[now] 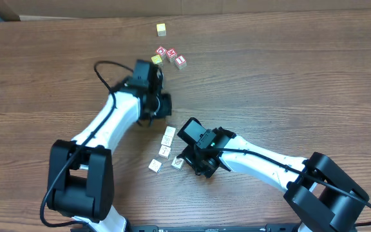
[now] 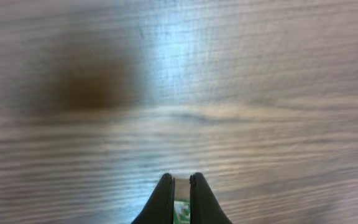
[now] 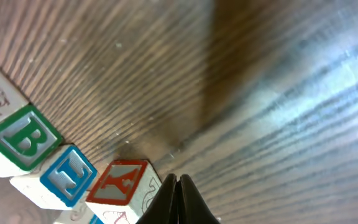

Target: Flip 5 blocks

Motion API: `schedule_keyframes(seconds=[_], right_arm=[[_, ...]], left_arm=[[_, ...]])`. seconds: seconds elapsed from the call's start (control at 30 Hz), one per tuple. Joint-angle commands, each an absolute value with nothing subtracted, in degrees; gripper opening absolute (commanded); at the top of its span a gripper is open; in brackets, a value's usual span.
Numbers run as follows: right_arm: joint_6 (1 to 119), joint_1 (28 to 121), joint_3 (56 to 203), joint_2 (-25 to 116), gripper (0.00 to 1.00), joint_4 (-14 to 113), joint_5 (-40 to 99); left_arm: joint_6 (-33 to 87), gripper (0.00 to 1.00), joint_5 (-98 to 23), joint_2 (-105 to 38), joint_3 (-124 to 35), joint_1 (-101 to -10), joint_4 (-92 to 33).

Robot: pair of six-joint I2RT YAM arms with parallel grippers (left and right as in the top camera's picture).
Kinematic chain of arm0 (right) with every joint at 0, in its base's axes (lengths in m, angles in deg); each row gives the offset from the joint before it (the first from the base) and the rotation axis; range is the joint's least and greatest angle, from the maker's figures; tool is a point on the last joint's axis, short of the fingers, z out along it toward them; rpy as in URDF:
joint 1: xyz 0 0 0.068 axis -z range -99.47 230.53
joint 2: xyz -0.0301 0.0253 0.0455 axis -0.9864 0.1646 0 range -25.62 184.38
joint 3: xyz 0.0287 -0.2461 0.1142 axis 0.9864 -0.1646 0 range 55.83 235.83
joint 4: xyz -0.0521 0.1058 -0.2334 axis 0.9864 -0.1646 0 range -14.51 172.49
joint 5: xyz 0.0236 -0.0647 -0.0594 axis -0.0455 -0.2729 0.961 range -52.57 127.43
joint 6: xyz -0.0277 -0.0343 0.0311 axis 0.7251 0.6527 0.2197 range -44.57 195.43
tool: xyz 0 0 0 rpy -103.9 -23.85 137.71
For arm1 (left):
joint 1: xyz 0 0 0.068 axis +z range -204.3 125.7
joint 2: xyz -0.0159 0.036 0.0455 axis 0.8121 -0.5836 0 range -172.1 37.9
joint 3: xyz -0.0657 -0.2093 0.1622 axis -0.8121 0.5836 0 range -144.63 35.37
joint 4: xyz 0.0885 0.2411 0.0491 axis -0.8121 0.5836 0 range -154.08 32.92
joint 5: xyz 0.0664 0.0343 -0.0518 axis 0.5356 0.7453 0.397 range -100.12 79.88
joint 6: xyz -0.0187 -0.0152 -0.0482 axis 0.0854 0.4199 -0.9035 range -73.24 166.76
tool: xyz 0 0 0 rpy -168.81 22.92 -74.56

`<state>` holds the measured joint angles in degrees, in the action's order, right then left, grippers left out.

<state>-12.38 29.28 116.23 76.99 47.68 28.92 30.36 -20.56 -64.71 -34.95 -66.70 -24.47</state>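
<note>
Five blocks [image 1: 165, 151], as best you could count from overhead, lay clustered at 6 o'clock of the table [image 1: 288, 77] centre. The right gripper [image 3: 178, 182] sat at 3 o'clock of them, tips pressed together, holding nothing, just beside the Y block [image 3: 120, 183]. The left gripper [image 2: 179, 180] hovered at 12 o'clock of the cluster with its fingers drawn close; a pale-green sliver showed in the gap and you could not tell what it was. Risk: closed tips would likely shove the Y block flat, not tip it, and bump its nearby neighbours. The left arm could also nudge the red-faced cubes [image 1: 171, 54] at its 12 o'clock.
</note>
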Motion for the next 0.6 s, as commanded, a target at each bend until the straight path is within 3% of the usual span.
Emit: schedule_keyframes(seconds=[0.0,0.2,0.3,0.57], right_arm=[[-0.5,30.2,119.5,76.1,0.04,47.9,31.3],[13.3,30.7,120.9,75.9,0.04,47.4,31.3],[14.6,30.4,120.8,75.9,0.04,46.6,31.5],[16.8,30.5,120.8,76.0,0.04,43.0,33.9]], left_arm=[[29.4,0.04,-20.0,-63.2,-41.7,-65.5,-19.1],[28.5,0.04,-15.3,-63.2,-45.1,-64.4,-2.6],[28.5,0.04,-10.3,-63.2,-43.3,-64.4,3.3],[28.7,0.04,-11.2,-63.3,-33.7,-64.5,9.5]])
